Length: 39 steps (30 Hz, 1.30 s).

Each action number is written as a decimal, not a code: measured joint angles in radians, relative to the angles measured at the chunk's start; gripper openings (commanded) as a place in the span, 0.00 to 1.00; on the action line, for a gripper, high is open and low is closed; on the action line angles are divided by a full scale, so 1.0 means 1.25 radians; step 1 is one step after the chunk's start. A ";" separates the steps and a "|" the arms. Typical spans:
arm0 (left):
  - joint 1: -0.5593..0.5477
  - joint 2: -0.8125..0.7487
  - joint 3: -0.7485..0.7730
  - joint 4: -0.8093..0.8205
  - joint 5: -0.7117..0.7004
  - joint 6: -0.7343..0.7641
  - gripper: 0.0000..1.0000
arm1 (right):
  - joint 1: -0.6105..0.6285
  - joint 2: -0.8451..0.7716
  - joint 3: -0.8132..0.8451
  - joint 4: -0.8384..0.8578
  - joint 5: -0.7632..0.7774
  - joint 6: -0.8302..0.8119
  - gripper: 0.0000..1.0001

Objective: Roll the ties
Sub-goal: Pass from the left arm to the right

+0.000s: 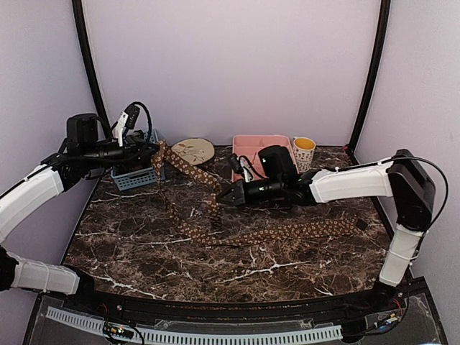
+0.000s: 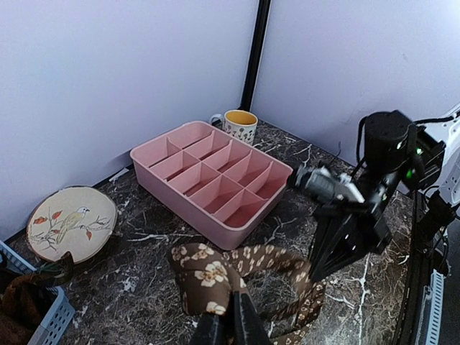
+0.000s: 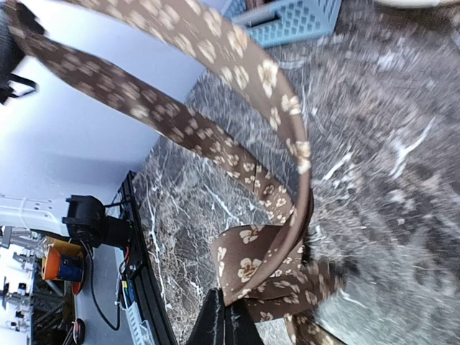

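**Held at two points**

A dark, white-veined marble table [image 1: 144, 251] stands between pale lilac walls with black corner posts. The dark brown fabric necktie with tan dots [image 1: 287, 231] lies along the table. It rises to the right end effector [image 1: 224, 195] at centre and the left end effector [image 1: 155, 151] above the blue plastic basket [image 1: 136, 178]. Both are clamped on it. The right wrist view is blurred, and the left wrist view cuts the basket off.

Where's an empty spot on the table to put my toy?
The near strip of table, between the tie and the near edge, is bare. So is the left patch in front of the basket. The back is crowded: basket, plate, tray, mug, and the lifted tie across the middle.
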 measured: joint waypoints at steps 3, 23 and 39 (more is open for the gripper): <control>0.004 -0.001 -0.010 -0.019 -0.024 0.004 0.05 | -0.033 -0.098 -0.051 -0.027 0.002 -0.025 0.00; 0.016 0.436 0.153 -0.216 -0.070 0.057 0.34 | -0.055 -0.387 -0.055 -0.230 -0.091 -0.174 0.00; -0.089 0.087 -0.279 0.208 -0.175 -0.042 0.66 | -0.059 -0.393 -0.055 -0.323 -0.079 -0.208 0.00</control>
